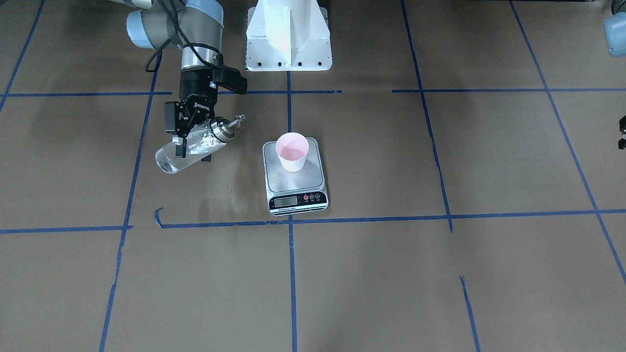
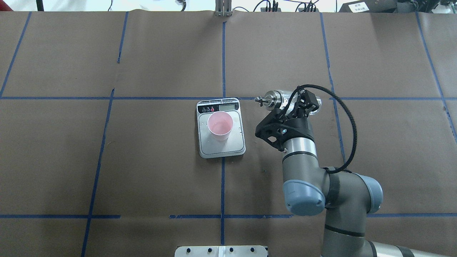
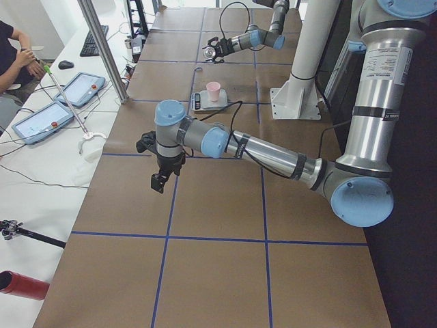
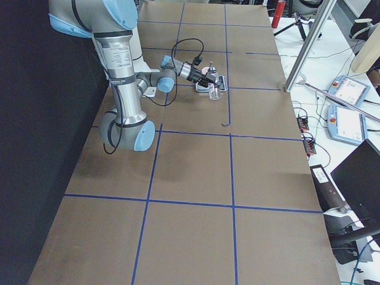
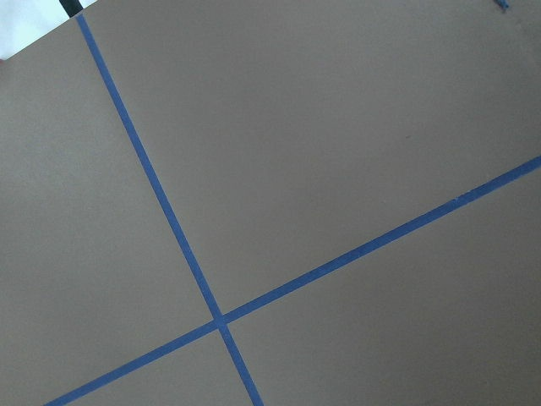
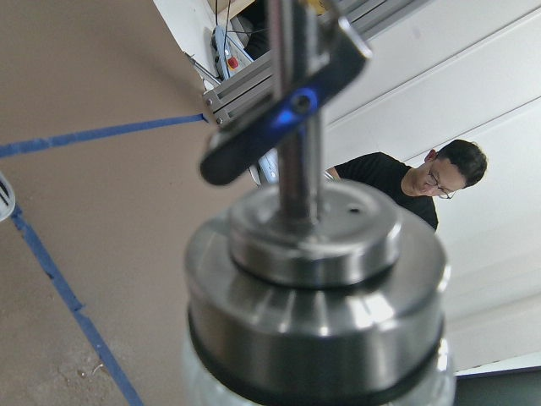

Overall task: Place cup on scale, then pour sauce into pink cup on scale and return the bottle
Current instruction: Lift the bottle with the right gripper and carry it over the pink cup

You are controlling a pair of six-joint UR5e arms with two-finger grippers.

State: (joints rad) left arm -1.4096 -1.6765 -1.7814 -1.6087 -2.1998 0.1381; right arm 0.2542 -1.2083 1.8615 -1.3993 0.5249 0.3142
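Observation:
The pale pink cup [image 1: 292, 151] stands upright on the silver scale [image 1: 293, 185], also in the overhead view as cup [image 2: 220, 125] on scale [image 2: 221, 149]. My right gripper [image 1: 191, 145] is shut on the clear glass bottle [image 1: 195, 142], held tilted almost flat above the table beside the scale. Its silver collar and spout [image 1: 230, 124] point toward the scale, a gap short of the cup. Clear sauce [image 1: 168, 164] pools at the bottle's low end. The right wrist view shows the collar [image 6: 313, 279] close up. My left gripper [image 3: 158, 183] hangs over the table's left end, wide open.
The white robot base [image 1: 288, 34] stands behind the scale. Blue tape lines [image 1: 291, 274] grid the brown table. A person in black [image 6: 414, 182] and a side table with tablets [image 3: 41, 119] lie beyond the table edge, behind a metal pole [image 3: 102, 48].

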